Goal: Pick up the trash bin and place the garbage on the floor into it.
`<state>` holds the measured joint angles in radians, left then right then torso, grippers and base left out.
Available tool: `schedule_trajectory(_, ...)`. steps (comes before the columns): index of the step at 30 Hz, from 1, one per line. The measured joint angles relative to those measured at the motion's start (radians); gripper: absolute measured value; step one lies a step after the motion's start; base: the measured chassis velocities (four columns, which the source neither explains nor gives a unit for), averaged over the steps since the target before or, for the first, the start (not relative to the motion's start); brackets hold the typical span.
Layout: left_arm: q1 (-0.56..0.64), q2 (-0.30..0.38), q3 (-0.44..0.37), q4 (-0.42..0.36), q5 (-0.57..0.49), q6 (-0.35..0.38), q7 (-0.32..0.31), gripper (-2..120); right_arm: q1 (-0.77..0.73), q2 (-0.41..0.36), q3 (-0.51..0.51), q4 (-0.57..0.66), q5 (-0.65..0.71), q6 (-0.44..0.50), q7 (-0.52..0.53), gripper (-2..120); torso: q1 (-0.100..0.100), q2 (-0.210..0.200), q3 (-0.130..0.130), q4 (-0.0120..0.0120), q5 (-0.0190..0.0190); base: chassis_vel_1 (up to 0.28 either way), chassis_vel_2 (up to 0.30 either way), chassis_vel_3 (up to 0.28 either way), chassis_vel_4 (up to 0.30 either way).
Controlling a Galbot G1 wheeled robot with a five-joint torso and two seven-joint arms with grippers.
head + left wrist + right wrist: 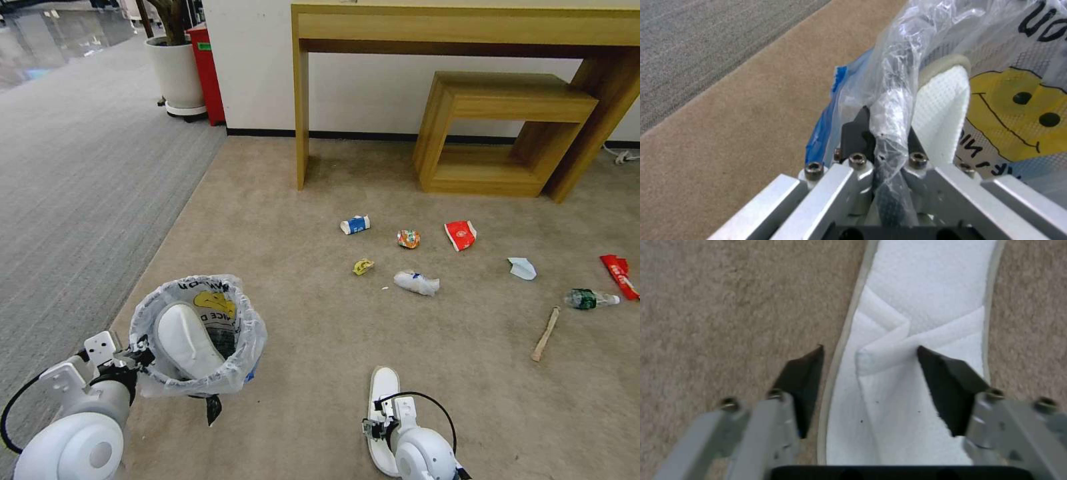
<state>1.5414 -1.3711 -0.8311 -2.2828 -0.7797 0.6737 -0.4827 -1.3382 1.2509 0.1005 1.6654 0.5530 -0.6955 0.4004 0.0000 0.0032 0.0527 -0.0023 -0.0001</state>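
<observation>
My left gripper [141,352] [887,130] is shut on the rim of the trash bin [200,333], holding it at the lower left. Its printed bag [1009,110] holds one white slipper [187,340] [942,113]. My right gripper [375,419] [870,348] is open just over a second white slipper [385,387] [925,280] on the beige floor [300,320], one finger on each side of its strap. Farther out lie a blue-white carton [355,225], red paper box [461,235], pale-blue scrap [522,268], long red wrapper [620,275], bottle [590,299], wooden stick [545,334] and crumpled wrappers [416,282].
A wooden desk [467,30] and a low wooden shelf [507,130] stand against the far wall. A tall red bin [207,73] and a white plant pot [175,73] stand at the back left. Grey ribbed carpet [87,153] runs along the left.
</observation>
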Motion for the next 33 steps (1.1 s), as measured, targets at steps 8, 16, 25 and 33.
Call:
schedule_trajectory(8,-0.002,-0.003,0.005,0.01,0.0,-0.004,0.004,1,-0.012,-0.004,0.013,-0.003,-0.023,0.025,-0.017,24,0.0,0.0,0.0,-0.0001,0.0,0.0,0.0,0.0,0.0)
schedule_trajectory(16,0.001,-0.001,0.003,0.004,-0.001,-0.006,0.006,1,-0.031,-0.012,0.028,0.048,-0.058,0.061,-0.033,0,0.0,0.0,0.0,-0.0001,0.0001,0.0,0.0,0.0,0.0)
schedule_trajectory(25,0.016,-0.003,0.004,-0.008,-0.001,-0.008,0.006,1,-0.051,-0.033,0.181,0.231,-0.085,0.337,-0.25,0,0.0,0.0,0.0,-0.0001,-0.0001,0.0,0.0,0.0,0.0)
schedule_trajectory(33,0.021,-0.018,0.028,-0.016,0.021,-0.01,0.014,1,-0.016,-0.027,0.282,0.281,0.141,0.958,-0.907,0,0.0,0.0,0.0,0.0,0.0,0.0,0.0,0.0,0.0)
